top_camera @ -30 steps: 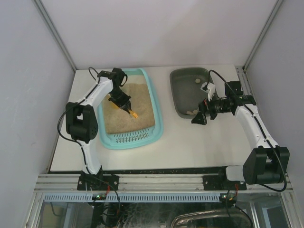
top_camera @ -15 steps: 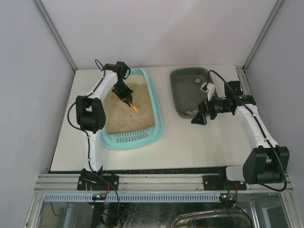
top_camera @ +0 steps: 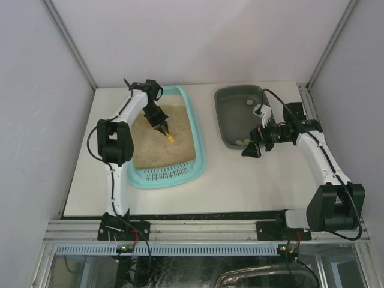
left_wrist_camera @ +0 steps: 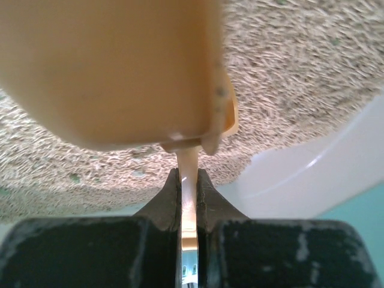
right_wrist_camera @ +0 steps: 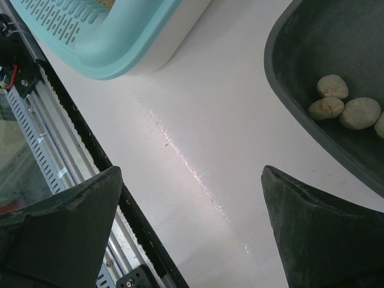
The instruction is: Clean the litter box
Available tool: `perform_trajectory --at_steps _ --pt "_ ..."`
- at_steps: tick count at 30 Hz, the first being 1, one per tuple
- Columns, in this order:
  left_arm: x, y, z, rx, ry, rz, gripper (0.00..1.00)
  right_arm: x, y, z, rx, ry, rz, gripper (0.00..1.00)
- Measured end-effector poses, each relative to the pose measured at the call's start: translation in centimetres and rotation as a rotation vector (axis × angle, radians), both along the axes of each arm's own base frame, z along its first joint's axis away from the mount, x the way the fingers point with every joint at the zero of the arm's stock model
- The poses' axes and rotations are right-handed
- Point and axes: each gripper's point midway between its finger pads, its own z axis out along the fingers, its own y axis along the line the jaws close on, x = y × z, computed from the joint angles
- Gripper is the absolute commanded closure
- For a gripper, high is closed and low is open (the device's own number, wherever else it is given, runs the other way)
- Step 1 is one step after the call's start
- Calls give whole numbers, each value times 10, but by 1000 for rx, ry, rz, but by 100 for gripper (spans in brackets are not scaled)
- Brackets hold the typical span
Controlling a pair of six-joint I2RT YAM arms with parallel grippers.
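Observation:
The light-teal litter box (top_camera: 201, 157) lies at the left of the table, filled with tan litter (top_camera: 180, 126), its slotted grate (top_camera: 165, 174) at the near end. My left gripper (top_camera: 161, 125) hangs over the litter, shut on the thin handle of a yellow scoop (top_camera: 170, 138). In the left wrist view the scoop (left_wrist_camera: 114, 72) fills the top, its handle pinched between the left gripper (left_wrist_camera: 188, 180), with litter (left_wrist_camera: 288, 78) and the box's pale inner wall (left_wrist_camera: 312, 174) behind. My right gripper (top_camera: 252, 147) stands open and empty over bare table, right gripper (right_wrist_camera: 192, 180).
A dark grey tray (top_camera: 227, 117) sits to the right of the litter box, with pale pebbles (right_wrist_camera: 342, 109) in its near end and one (top_camera: 249, 102) farther back. A metal rail (top_camera: 204, 231) runs along the near table edge. Enclosure walls stand on three sides.
The left arm's elbow has swung in and toward the back, and the scoop has shifted slightly toward the back of the litter box. The right arm has not moved.

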Motion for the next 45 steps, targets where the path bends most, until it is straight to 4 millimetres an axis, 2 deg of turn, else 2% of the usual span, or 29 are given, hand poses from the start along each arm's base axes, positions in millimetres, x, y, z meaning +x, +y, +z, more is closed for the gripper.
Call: perform_trajectory --at_steps 4,10,17,22,29,34,39,45 --pt "5 -13 4 -93 -38 -75 100 1 -1 -1 -6 -1 -3 0" --pt "11 -31 0 -209 -75 -170 100 1 -2 -1 -11 -1 -6 0" --pt "9 -35 -4 -273 -128 -239 100 1 -2 -2 -19 -2 -8 0" --pt "-15 -39 1 -354 -131 -274 100 2 -4 -3 -28 -3 -13 0" --pt "-58 -47 10 -469 -135 -359 100 2 -5 -4 -34 -3 -16 0" --pt "-80 -52 15 -551 -166 -399 100 3 -5 -5 -40 -4 -18 0" --pt "-88 -57 11 -620 -203 -432 100 3 -6 -5 -42 -4 -20 0" --pt "-85 -64 14 -678 -258 -464 100 4 -7 -6 -51 -5 -24 0"
